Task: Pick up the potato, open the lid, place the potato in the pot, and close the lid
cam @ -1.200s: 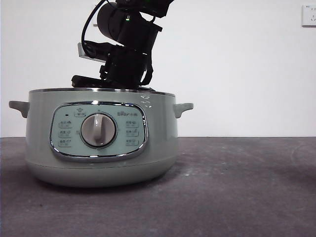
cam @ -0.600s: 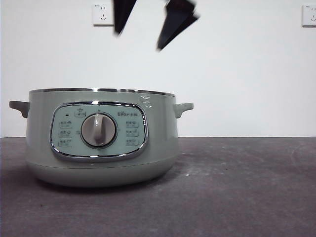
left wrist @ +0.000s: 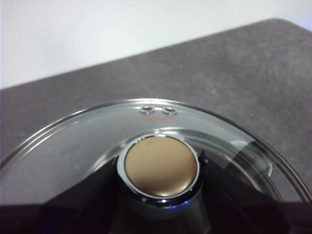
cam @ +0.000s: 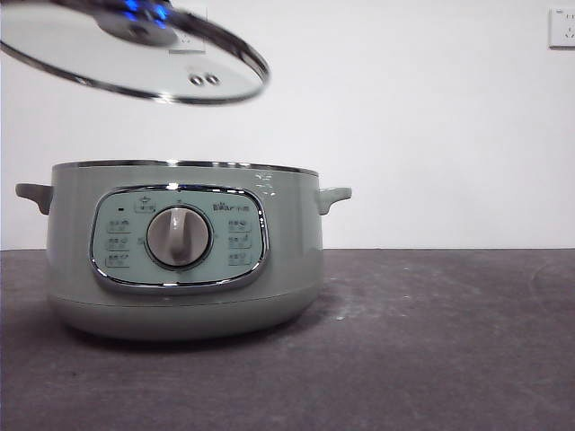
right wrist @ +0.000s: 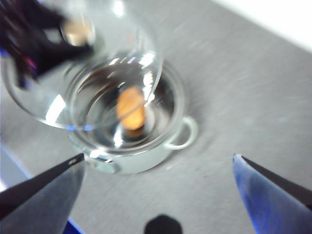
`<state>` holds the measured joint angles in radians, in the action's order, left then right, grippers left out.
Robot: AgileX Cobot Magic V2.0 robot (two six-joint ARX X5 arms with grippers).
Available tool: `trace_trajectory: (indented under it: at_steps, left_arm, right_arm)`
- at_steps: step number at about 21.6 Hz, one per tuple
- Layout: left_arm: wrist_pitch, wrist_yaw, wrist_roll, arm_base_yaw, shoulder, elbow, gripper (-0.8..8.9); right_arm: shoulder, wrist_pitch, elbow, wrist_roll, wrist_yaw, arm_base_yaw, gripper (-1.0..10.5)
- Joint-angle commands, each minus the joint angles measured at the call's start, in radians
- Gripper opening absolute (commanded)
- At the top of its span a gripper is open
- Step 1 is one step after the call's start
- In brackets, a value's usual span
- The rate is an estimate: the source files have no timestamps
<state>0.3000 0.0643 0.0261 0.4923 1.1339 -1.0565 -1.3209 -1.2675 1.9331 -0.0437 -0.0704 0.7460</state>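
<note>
The pale green pot [cam: 296,260] stands open on the table, left of centre. The right wrist view, from high above, shows the orange-brown potato [right wrist: 130,109] lying inside the pot [right wrist: 146,163]. My left gripper [left wrist: 161,170] is shut on the lid's knob and holds the glass lid [cam: 72,45] tilted in the air above the pot's left part, clear of the rim. The lid's glass [left wrist: 97,141] fills the lower part of the left wrist view. My right gripper [right wrist: 161,175] is open and empty, high above the pot.
The dark grey table [cam: 431,341] stretches to the right of the pot. A white wall with a socket [cam: 563,27] stands behind. The pot's side handle [cam: 334,197] sticks out to the right.
The gripper that was down at the pot's rim rose with open jaws and left the front view. The lid has come in above the pot from the upper left.
</note>
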Motion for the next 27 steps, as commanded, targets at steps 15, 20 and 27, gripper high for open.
trace_trajectory:
  at_steps: [15,20,27]
  left_arm:
    - [-0.117,-0.016,0.038,0.045,0.219,-0.012,-0.09]
    - [-0.055,-0.016,0.045,0.045,0.219,-0.012,-0.09]
    - [-0.008,-0.016,0.045,0.045,0.240,-0.012,-0.08]
  right_arm:
    - [0.150,-0.076,0.000,0.088,-0.149,0.001,5.0]
    - [0.150,-0.076,0.000,0.088,-0.149,0.001,5.0]
    - [0.150,-0.076,0.000,0.088,-0.149,0.001,5.0]
